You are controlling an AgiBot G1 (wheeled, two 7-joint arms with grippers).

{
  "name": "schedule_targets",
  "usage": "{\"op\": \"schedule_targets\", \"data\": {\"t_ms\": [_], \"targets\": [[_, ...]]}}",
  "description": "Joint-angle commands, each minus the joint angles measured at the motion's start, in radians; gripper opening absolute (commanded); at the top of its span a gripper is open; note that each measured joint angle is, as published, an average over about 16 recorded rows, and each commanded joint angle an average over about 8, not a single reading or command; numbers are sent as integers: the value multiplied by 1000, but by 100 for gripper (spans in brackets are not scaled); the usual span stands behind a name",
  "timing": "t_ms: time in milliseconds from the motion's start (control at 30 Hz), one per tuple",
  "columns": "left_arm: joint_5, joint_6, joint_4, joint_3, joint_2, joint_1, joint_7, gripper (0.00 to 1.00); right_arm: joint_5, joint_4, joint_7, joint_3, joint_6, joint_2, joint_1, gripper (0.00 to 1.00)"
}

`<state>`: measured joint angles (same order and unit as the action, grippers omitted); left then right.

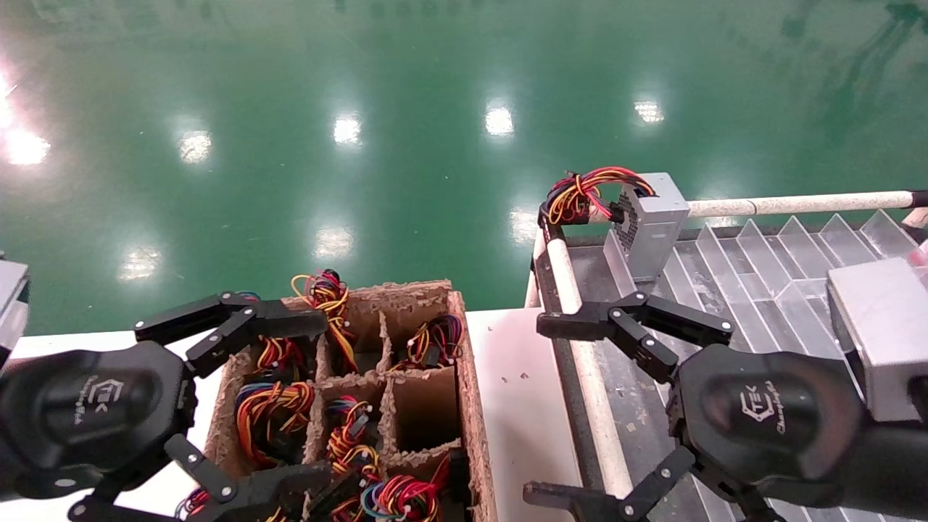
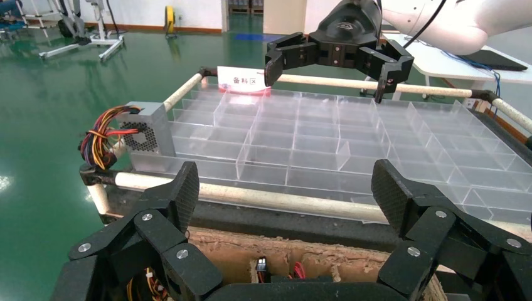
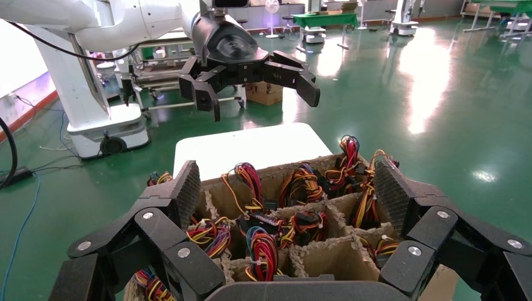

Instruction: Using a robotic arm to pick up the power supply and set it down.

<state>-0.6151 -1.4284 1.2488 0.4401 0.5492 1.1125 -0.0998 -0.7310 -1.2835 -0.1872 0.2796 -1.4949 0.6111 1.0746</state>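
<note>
**Both grippers empty, one power supply already parked in the tray**

Head view first: the left gripper (image 1: pixel 217 406) hangs over the cardboard divider box (image 1: pixel 475 377), fingers spread wide with nothing between them — probably lined up for a reach into the cells, where wire bundles (image 1: pixel 272 406) stand packed tight. One cell near the box's right wall looks empty. The right gripper (image 1: pixel 580 409) is splayed too, holding nothing, over the near edge of the clear divider tray (image 1: pixel 761 246). The power supply (image 1: pixel 649 221) stands in the tray's far left corner, its wires spilling over the white rail (image 1: pixel 797 204).

Left wrist view: the power supply (image 2: pixel 145 128) sits tucked against the corner, vent face out, and row after row of bare compartments runs beside it — ample room to set another down.

Right wrist view: the cardboard walls (image 3: pixel 313 257) crowd each bundle closely, so any descent looks like a snug fit; above the box, open air.
</note>
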Motion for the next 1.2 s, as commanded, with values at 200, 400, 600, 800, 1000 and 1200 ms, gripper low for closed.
{"op": "schedule_targets", "data": {"t_ms": [200,400,600,800,1000,1200], "targets": [[0,0,0,0,0,0,0,100,0,0,0,0,0,0,0,100],[0,0,0,0,0,0,0,100,0,0,0,0,0,0,0,100],[0,0,0,0,0,0,0,100,0,0,0,0,0,0,0,100],[0,0,0,0,0,0,0,25,0,0,0,0,0,0,0,100],[0,0,0,0,0,0,0,0,0,0,0,0,0,0,0,100],[0,0,0,0,0,0,0,0,-6,12,0,9,-4,12,1,100]]}}
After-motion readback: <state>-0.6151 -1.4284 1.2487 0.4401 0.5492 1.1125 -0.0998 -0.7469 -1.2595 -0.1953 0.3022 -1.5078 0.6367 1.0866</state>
